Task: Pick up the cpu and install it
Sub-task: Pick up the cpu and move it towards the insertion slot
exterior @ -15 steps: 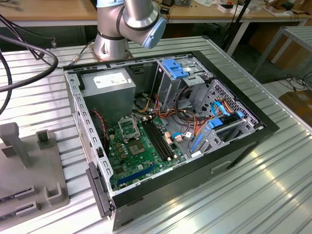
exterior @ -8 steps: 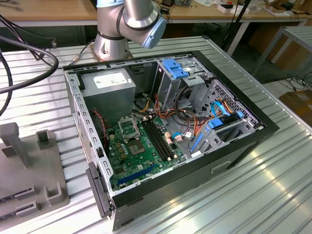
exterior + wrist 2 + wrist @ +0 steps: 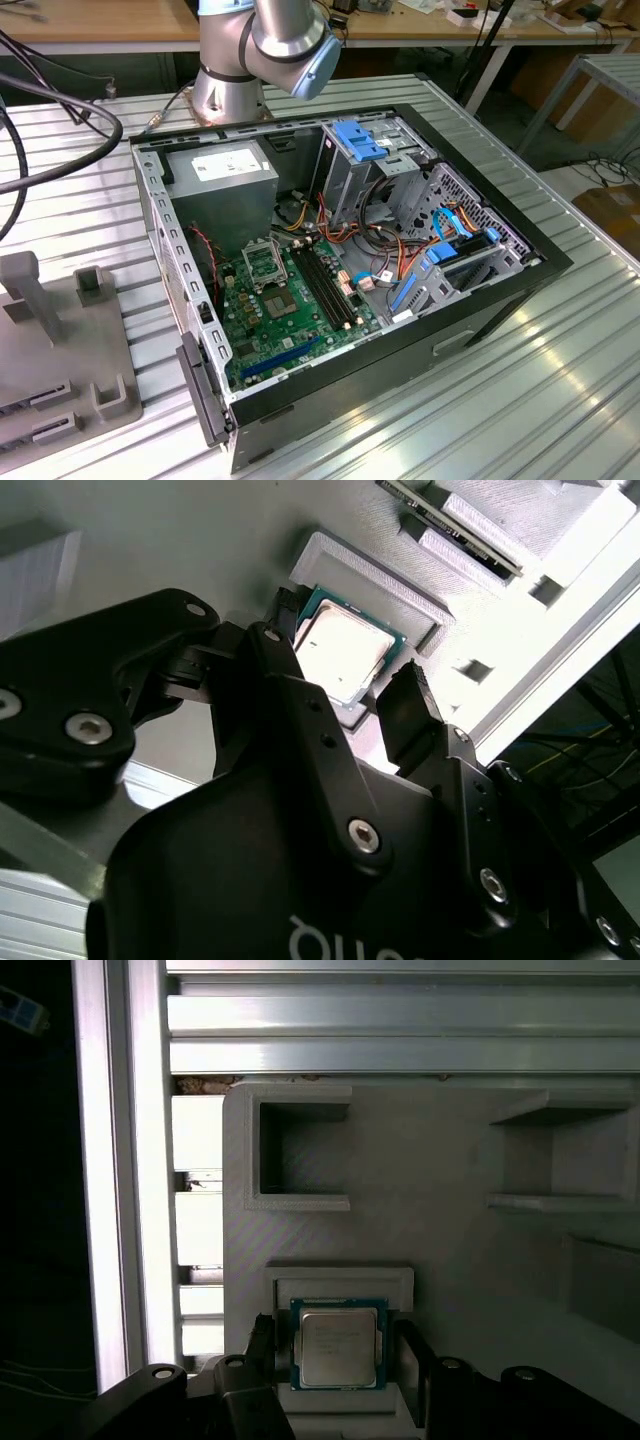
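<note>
Straddling the cpu [image 3: 338, 1345] with my gripper [image 3: 335, 1358] spread open, I have one finger [image 3: 262, 1360] on either side of the chip and nothing clamped; thin gaps show at both edges. The cpu lies flat, metal top up, in the square recess of a grey printed holder [image 3: 450, 1250] on the slatted aluminium table [image 3: 400, 1030]. In the exterior view, the open computer case [image 3: 400, 372] sits mid-frame, its motherboard socket [image 3: 262, 265] just below the power-supply box [image 3: 225, 185].

Ribbed metal tabletop [image 3: 560, 400] carried grey fixture tray [image 3: 430, 1160] directly beneath gripper [image 3: 335, 1345]; open computer case [image 3: 340, 270] sat away from gripper.
</note>
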